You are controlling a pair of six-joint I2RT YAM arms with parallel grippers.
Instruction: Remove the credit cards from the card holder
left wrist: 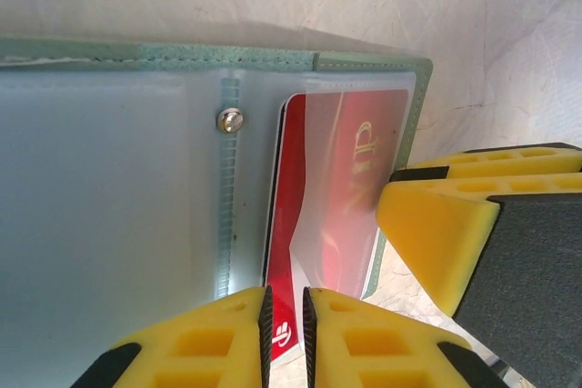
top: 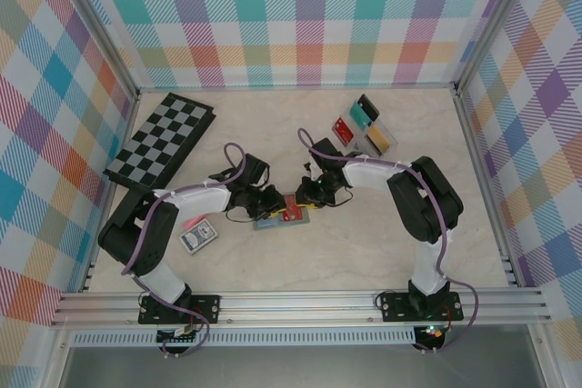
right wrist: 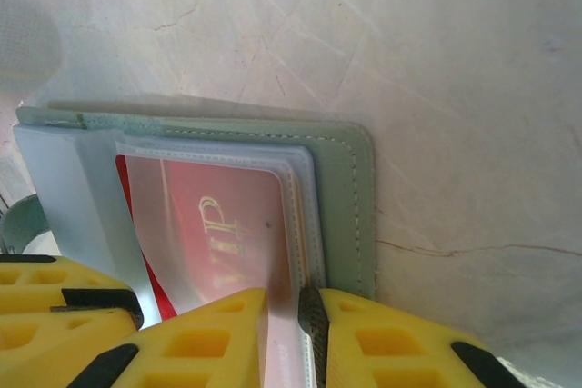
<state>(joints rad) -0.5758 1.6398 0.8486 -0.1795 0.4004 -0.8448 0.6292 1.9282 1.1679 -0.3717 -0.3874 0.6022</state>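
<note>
Card holder (right wrist: pixel 350 206) grey-green, stitched; red card (left wrist: pixel 283 215) behind frosted sleeve (left wrist: pixel 355 224).

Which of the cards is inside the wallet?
The red card with gold lettering, tucked under a clear sleeve of the green wallet. The other cards lie together at the back right, apart from it.

Layout entry. You have the card holder (top: pixel 284 213) lying open on the table (top: pixel 382 224), near its middle, between the two arms. The left gripper (left wrist: pixel 284 338) sits at the holder's left side and the right gripper (right wrist: pixel 289 333) at its right edge. One card (left wrist: pixel 341 170) lies in a sleeve inside the holder, its end between the left gripper's fingers. Behind and to the right, the tray (top: pixel 360 127) holds several cards (top: pixel 380 140). The board (top: pixel 159 141) lies far left, with the card pack (top: pixel 197 238) in front of it.
</note>
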